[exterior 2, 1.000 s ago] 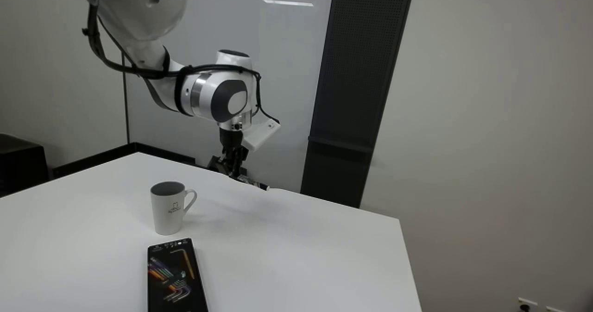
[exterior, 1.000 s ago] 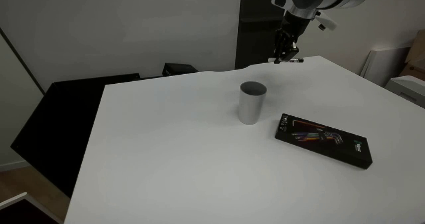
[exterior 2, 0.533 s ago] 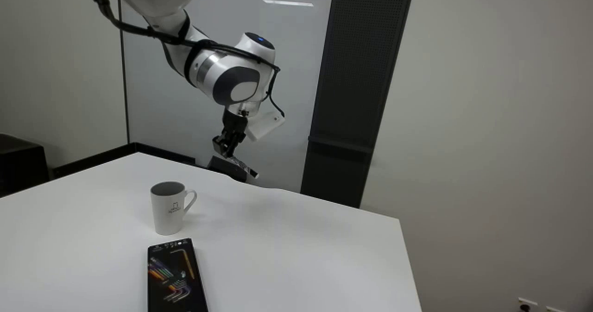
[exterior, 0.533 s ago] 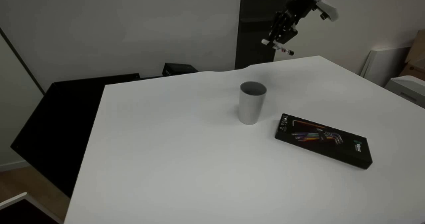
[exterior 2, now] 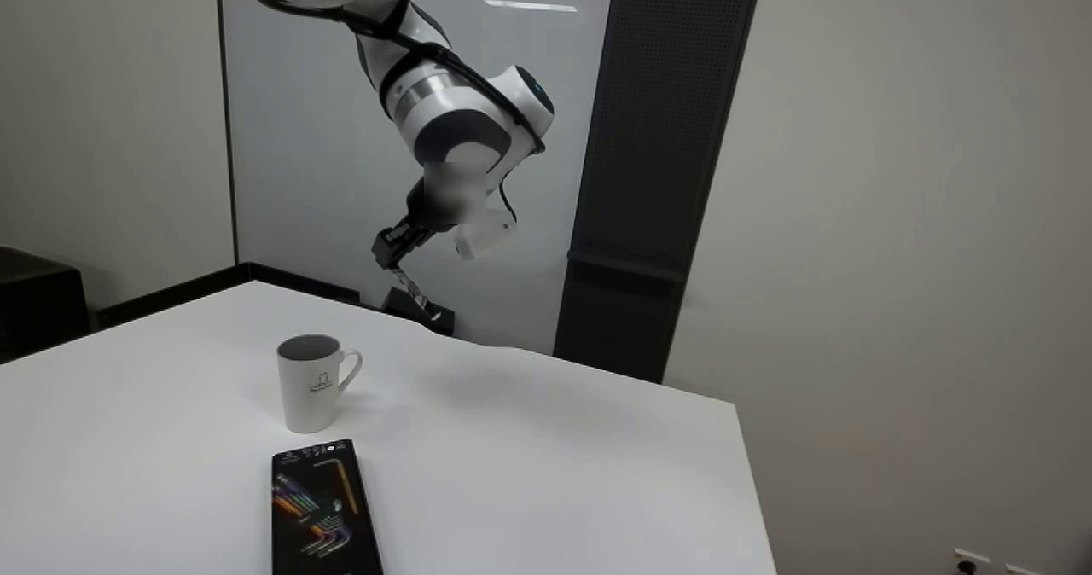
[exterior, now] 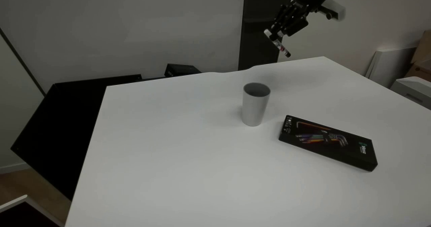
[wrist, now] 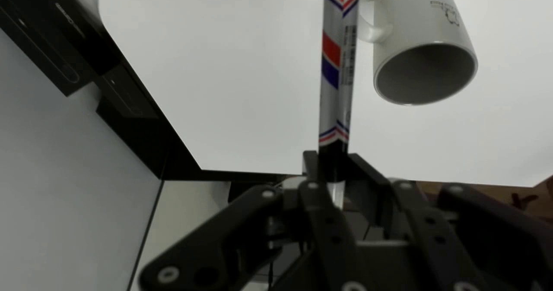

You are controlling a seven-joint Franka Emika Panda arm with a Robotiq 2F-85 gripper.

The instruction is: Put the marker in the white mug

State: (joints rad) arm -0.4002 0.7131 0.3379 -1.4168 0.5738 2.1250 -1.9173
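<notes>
The marker (exterior: pixel 282 47) is a slim white stick with red and blue stripes and a dark end. It also shows in an exterior view (exterior 2: pixel 413 289) and the wrist view (wrist: pixel 337 71). My gripper (exterior: pixel 276 35) is shut on it near its pale end, and it slants with the dark end down. The gripper shows in the wrist view (wrist: pixel 332 166) and an exterior view (exterior 2: pixel 389 255), well above the table's far edge. The white mug (exterior: pixel 254 109) stands upright with its handle visible in an exterior view (exterior 2: pixel 309 394) and the wrist view (wrist: pixel 421 21). The marker is apart from the mug.
A flat black box (exterior: pixel 328 142) with a picture of hex keys lies on the white table (exterior: pixel 168 153) near the mug; it also shows in an exterior view (exterior 2: pixel 324 507). Dark items (exterior: pixel 181 69) stand behind the table's far edge.
My gripper has risen from near the table's far edge with the marker in it. It has tilted, and the marker has gone from nearly level to a steep slant. Mug and box have not moved.
</notes>
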